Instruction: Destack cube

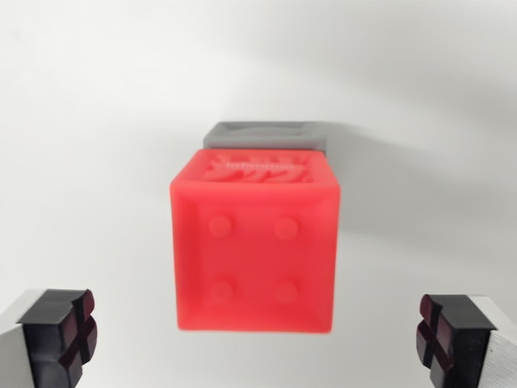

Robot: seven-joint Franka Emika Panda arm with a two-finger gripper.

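Below, red cube [254, 242] atop grey cube [262, 134], end effector [257, 339] wide open, fingers [60, 333] apart.

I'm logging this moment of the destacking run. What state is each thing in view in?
red cube: on top of the grey cube, not gripped, four-stud face toward the camera.
grey cube: underneath, mostly hidden, only an edge showing.
gripper: open, fingers wide apart either side of the red cube, touching nothing.

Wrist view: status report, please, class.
Gripper open, empty. Red plastic cube centred between fingers, untouched. Grey block showing behind it. Nothing in the way.
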